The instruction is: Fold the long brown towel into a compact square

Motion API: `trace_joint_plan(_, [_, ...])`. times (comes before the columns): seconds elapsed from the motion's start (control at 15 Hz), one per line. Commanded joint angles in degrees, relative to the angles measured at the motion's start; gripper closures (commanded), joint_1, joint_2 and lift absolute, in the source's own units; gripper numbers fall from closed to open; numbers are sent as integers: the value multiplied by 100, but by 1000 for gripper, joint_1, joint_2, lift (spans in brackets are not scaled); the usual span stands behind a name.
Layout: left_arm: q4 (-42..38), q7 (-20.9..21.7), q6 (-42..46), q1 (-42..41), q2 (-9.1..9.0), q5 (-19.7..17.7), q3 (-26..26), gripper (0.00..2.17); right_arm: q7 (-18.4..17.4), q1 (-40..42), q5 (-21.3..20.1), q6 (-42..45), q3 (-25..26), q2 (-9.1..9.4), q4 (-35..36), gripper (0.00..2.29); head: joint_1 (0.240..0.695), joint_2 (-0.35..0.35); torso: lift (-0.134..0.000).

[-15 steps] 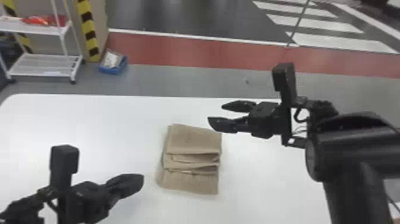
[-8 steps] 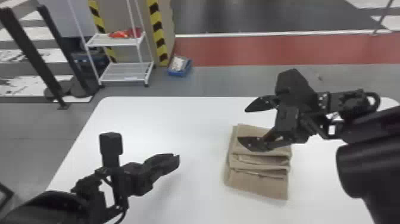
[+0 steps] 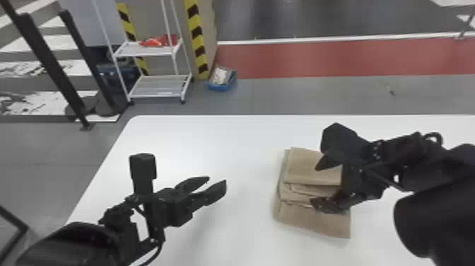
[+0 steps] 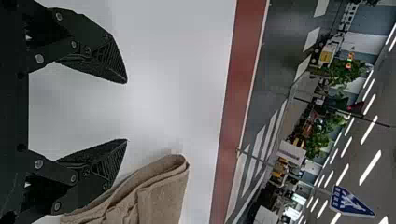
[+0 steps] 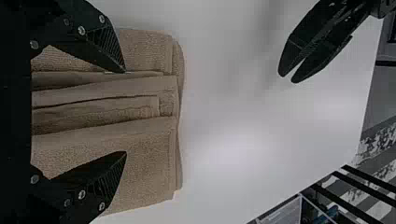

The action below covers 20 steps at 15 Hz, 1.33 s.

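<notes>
Left gripper (image 3: 216, 180), near side, parted, empty, apart from the towel's left edge; brown towel (image 3: 314, 223) lies folded on the white table (image 3: 212, 141), long axis running near to far; right gripper (image 3: 314, 185) is the nearer one, right over it, fingers spread along that axis, gripping nothing; contact unclear; next pinch looks like the right's.

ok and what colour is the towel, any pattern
The towel is plain light brown, seen best in the right wrist view.
</notes>
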<state>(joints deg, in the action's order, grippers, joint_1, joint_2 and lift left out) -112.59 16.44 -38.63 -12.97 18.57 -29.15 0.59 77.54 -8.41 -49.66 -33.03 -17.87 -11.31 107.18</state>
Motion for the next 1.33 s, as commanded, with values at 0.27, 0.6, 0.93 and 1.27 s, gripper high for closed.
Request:
trace_joint_plan(0.27, [26, 70, 0, -74, 15, 15, -33, 522, -37, -55, -474, -121, -217, 68, -347, 323, 695, 93, -124])
trace_joint_plan(0.6, [-35, 122, 88, -153, 42, -20, -6, 522, -81, -169, -764, -209, -401, 182, -690, 404, 695, 90, -124])
trace_joint_plan(0.93, [-71, 131, 123, -223, 50, -64, -6, 522, -46, -143, -817, -367, -348, 252, -646, 593, 695, 94, -124])
trace_joint_plan(1.27, [-115, 131, 123, -232, 42, -55, -50, 522, 33, -125, -773, -367, -243, 243, -497, 765, 695, 86, -124])
